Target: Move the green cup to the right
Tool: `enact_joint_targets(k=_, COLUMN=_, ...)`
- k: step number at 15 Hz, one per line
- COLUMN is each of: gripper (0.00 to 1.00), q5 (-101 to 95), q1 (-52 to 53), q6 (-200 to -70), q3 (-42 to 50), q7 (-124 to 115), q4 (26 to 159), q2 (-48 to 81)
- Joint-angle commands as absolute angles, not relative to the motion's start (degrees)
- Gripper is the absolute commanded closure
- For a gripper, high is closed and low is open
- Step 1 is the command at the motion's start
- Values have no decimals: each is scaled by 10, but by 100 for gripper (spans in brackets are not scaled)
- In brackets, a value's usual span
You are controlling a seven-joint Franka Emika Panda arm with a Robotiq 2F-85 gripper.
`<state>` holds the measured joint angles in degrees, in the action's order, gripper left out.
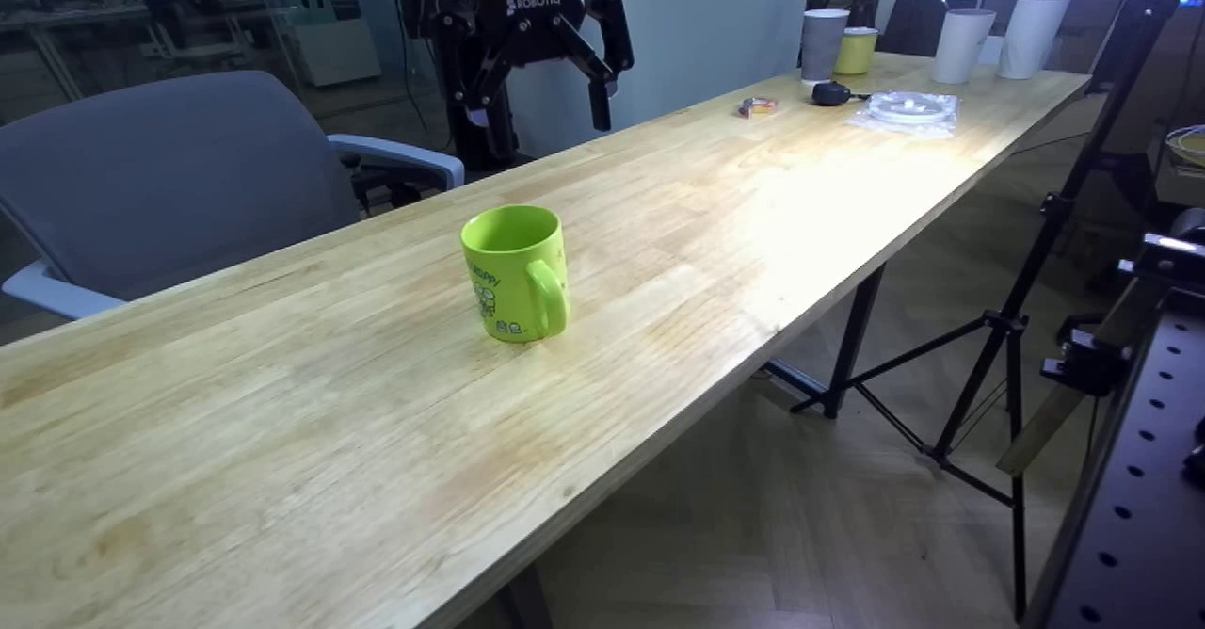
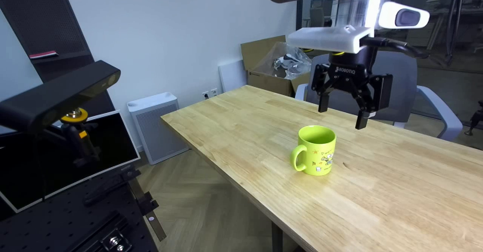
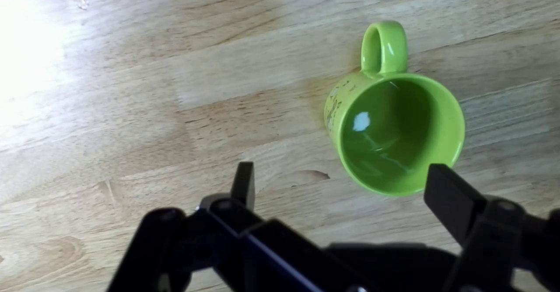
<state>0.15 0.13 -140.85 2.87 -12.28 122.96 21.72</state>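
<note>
Table: seen as long and narrow; the green cup is stood upright on it, in from both long edges. If "right" is misread and the cup is carried crosswise, an edge could be overrun and the cup dropped.
Chair: parked near the table; might be bumped if a low path is taken past it.
Gripper: poised above the table, apart from the cup; jaws are spread wide, nothing is held. Cup could be hit early if height is lost before lining up.
Cup: not centred between the fingers in the wrist view, so it could be shoved or tipped by an off-line approach. Glossy side might be let slip if squeezed lightly.
Handle: pointed away from the gripper; might be caught if the jaws are turned across it.
Fingertip: one is overlapped with the cup in the wrist view; a straight drop could be landed on it.
</note>
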Motion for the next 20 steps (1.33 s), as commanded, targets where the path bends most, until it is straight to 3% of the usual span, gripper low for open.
enact_joint_targets(k=1, gripper=0, q5=-11, q1=14, q6=-1418, q3=40, q7=-148, q4=1216, q2=239)
enact_joint_targets(k=17, gripper=0, q5=-19, q1=32, q6=-1425, q3=66, q7=-173, q4=1201, q2=310)
enact_joint_targets(k=18, gripper=25, q5=-18, q1=32, q6=-1425, q3=66, q7=-171, q4=1200, q2=312)
enact_joint_targets(k=20, gripper=33, q5=-14, q1=30, q6=-1423, q3=66, q7=-169, q4=1199, q2=313)
